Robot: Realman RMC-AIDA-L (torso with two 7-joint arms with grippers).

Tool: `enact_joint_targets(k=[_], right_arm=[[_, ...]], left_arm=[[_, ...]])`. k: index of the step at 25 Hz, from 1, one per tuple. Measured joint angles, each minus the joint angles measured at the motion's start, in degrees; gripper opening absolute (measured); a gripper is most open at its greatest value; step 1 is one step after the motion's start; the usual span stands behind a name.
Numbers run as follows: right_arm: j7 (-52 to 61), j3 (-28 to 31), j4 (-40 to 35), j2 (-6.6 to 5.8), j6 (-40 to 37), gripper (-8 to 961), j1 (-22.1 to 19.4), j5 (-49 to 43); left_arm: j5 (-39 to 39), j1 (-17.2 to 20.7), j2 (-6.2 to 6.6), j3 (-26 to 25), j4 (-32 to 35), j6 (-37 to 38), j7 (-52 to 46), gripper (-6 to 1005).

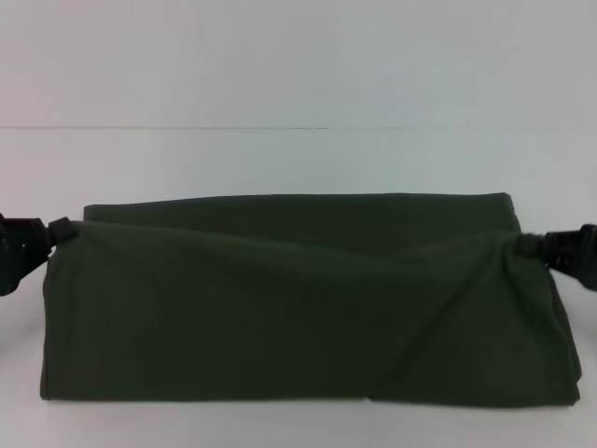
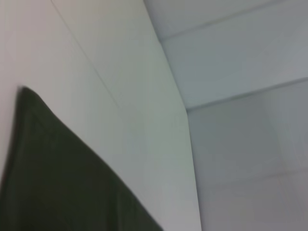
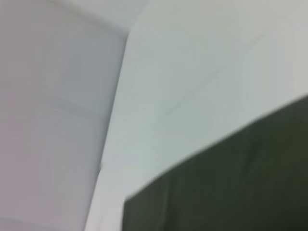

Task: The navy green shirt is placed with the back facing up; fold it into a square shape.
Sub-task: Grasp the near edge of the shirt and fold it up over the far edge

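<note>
The navy green shirt [image 1: 308,299] lay across the white table [image 1: 298,159], its near layer lifted between the left hand [image 1: 58,233] and right hand [image 1: 524,245], each pinching a corner. Uneven tension could skew the fold or slip a corner free.

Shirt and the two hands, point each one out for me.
navy green shirt [image 1: 308,317], head view, middle of the front layer.
left hand [image 1: 58,231], head view, tip pinching the shirt's corner.
right hand [image 1: 524,245], head view, tip pinching the opposite corner.
</note>
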Motion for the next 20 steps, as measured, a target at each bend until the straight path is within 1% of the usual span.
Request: enact_joint_targets(k=[5, 9, 11, 13, 15, 20], right_arm=[[-1.41, 0.06, 0.05, 1.24, 6.07, 33, -0.19, 2.28], [-2.61, -0.29, 0.00, 2.63, 10.27, 33, 1.03, 3.10], [-3.11, -0.42, 0.00, 3.06, 11.99, 33, 1.81, 3.24], [-3.53, -0.38, -0.10, 3.25, 13.28, 33, 2.60, 3.27], [-3.65, -0.25, -0.21, 3.30, 14.08, 33, 3.40, 3.89], [-3.66, -0.45, -0.68, 3.13, 15.51, 33, 5.32, 5.09]], left_arm=[[-5.32, 0.90, -1.91, -0.26, -1.66, -6.57, 2.25, 15], [-6.29, 0.28, -2.71, -0.26, -2.91, -9.99, 4.86, 15], [-6.68, -0.18, -3.19, -0.32, -3.30, -11.62, 6.13, 15], [-7.10, -0.73, -3.66, -0.39, -3.52, -13.26, 7.18, 15], [-7.71, -1.41, -3.85, -0.30, -3.65, -14.91, 8.54, 15], [-8.19, -2.75, -3.71, 0.03, -3.64, -17.67, 10.17, 14]])
